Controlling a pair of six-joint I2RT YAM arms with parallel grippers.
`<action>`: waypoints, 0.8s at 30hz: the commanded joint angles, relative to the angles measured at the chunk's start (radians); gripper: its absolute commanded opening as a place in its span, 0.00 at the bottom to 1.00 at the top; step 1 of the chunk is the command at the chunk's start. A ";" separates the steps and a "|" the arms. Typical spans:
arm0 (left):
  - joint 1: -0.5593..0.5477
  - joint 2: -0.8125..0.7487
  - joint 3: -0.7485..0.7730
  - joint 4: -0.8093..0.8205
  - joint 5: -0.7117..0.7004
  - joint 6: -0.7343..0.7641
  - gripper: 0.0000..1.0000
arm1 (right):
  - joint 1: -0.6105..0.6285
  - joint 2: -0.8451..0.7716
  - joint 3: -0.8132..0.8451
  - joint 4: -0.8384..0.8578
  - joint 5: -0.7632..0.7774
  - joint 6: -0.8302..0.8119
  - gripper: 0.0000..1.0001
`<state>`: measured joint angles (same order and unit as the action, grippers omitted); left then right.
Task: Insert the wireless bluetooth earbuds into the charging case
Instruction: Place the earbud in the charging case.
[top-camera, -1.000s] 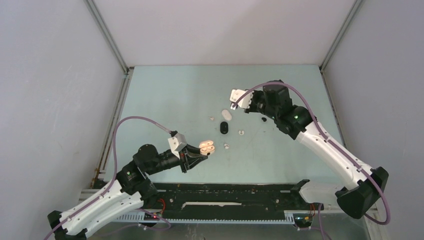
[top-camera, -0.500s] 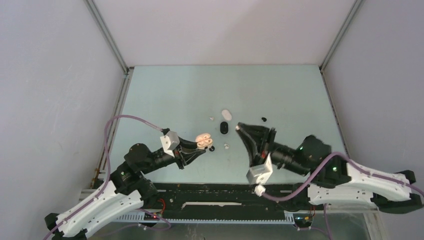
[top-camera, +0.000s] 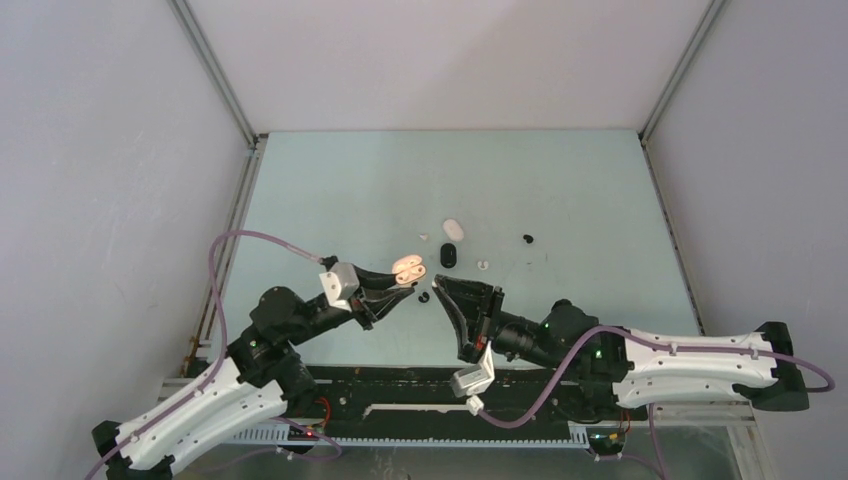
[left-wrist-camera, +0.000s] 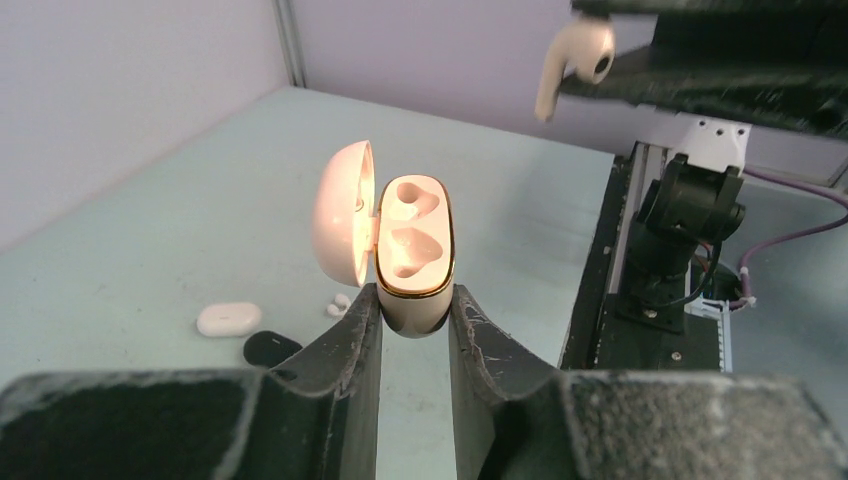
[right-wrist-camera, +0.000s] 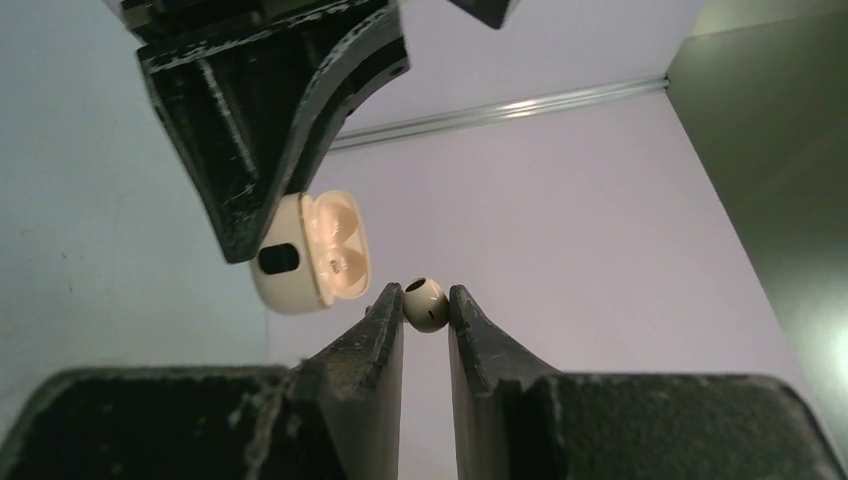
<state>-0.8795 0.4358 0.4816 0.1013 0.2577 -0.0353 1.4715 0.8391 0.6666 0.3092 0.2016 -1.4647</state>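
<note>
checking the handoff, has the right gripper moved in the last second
Yes. The right gripper swung from beyond the black case to its near side.

The right gripper (top-camera: 437, 288), a beige earbud (right-wrist-camera: 425, 303) pinched in it, has swung in from well out at 1 o'clock of the open charging case (top-camera: 408, 268). It is now close at the case's 4 o'clock. The left gripper (top-camera: 395, 285) has carried the case slightly toward 12 o'clock.
</note>
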 joint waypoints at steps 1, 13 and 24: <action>-0.002 0.045 0.018 0.030 0.006 0.046 0.00 | -0.031 0.015 0.051 0.124 -0.031 0.086 0.00; 0.018 0.015 0.002 0.013 0.039 0.093 0.00 | -0.073 0.095 0.126 0.074 -0.040 0.249 0.00; 0.036 -0.006 -0.008 0.024 0.074 0.089 0.00 | -0.079 0.122 0.126 0.035 -0.037 0.248 0.00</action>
<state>-0.8494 0.4442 0.4801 0.0921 0.3019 0.0326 1.3972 0.9493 0.7525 0.3332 0.1688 -1.2369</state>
